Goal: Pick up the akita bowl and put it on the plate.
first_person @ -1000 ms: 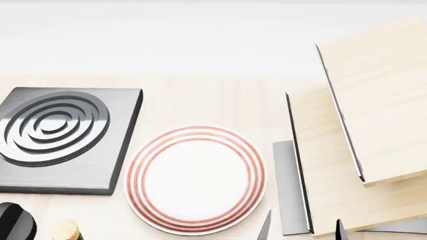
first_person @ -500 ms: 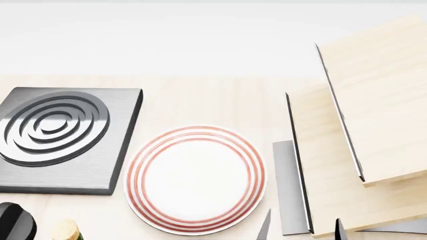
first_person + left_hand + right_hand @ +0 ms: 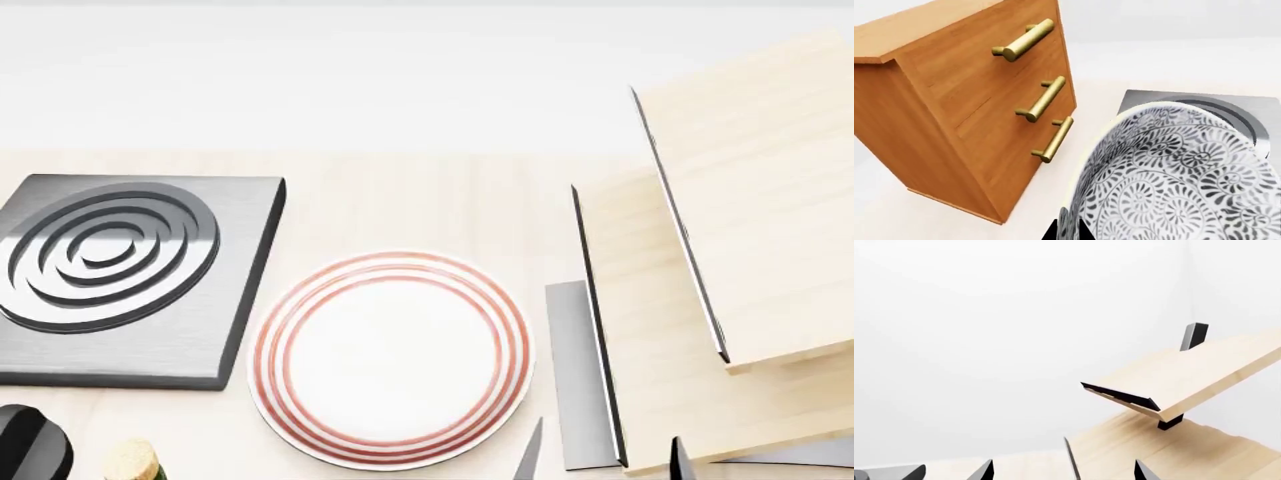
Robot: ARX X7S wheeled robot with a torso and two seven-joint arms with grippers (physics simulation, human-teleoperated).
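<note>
In the left wrist view the akita bowl [image 3: 1174,175], white with a dense dark floral pattern, fills the lower right and is tilted on its side. My left gripper [image 3: 1067,231] is shut on its rim, with one black fingertip on either side of the wall. The plate [image 3: 391,358], white with three red rings, lies flat on the pale wooden counter at the centre of the head view; nothing rests on it. The bowl and the left gripper are out of the head view. My right gripper [image 3: 1062,472] is open, and its two tips [image 3: 531,452] poke up just right of the plate.
A square dark-grey stove burner [image 3: 120,270] sits left of the plate and shows behind the bowl [image 3: 1227,107]. A pale wooden rack with slanted boards [image 3: 721,250] stands at the right. A wooden drawer cabinet with brass handles [image 3: 974,100] is near the bowl. A cork-topped bottle [image 3: 134,460] is at the lower left.
</note>
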